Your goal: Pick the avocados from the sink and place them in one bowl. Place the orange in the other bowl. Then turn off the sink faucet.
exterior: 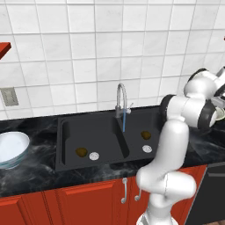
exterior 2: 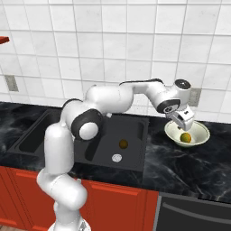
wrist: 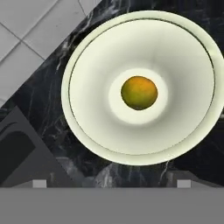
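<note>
Hand view: orange point(wrist: 139, 92) rests centred in the cream bowl point(wrist: 87, 131) | gripper point(exterior 2: 184, 122) hovers above it, jaws spread, pinching nothing | left base view: two avocados point(exterior: 81, 152) point(exterior: 145, 134) lie in the black sink point(exterior: 88, 127) | faucet point(exterior: 121, 102) runs behind | pale blue bowl point(exterior: 11, 147) far left.

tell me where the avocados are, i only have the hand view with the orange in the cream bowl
observer: one avocado lies in the left basin of the sink, the other avocado in the right basin.
operator: is the tap on
observer: yes, a blue stream runs from the faucet.
operator: where's the second bowl
observer: the pale blue bowl sits on the counter left of the sink.
</note>
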### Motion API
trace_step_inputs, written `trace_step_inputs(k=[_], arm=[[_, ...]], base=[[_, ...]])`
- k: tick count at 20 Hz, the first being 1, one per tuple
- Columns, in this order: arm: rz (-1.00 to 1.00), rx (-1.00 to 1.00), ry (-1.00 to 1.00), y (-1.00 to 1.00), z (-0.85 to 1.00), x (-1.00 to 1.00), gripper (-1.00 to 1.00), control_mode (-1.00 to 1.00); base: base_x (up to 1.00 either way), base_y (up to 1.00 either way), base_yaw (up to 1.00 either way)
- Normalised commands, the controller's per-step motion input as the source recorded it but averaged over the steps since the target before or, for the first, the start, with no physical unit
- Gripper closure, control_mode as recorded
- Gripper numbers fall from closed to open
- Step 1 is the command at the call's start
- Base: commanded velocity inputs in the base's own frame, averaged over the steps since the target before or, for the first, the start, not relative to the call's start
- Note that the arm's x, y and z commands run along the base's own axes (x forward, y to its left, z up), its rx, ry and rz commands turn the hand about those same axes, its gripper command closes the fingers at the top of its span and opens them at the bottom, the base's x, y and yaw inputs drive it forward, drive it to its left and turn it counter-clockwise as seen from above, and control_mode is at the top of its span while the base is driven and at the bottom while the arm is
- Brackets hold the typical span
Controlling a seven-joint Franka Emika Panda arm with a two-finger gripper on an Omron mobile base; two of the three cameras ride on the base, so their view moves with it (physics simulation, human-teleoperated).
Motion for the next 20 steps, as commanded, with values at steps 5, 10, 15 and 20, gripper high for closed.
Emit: trace_step_inputs(k=[5, 10, 15, 20], arm=[[0.00, -0.11, -0.17, 0.93, 0.45, -0.46, -1.00, -1.00], [0.01, -0.15, -0.07, 1.00, 0.28, -0.41, -1.00, -1.00], [0.05, -0.18, 0.00, 1.00, 0.05, -0.19, -1.00, -1.00], [0.06, -0.18, 0.00, 0.98, -0.01, -0.06, -1.00, -1.00]], base=[[0.00, 0.00, 0.00], [0.00, 0.00, 0.00], [0.00, 0.00, 0.00], [0.00, 0.00, 0.00]])
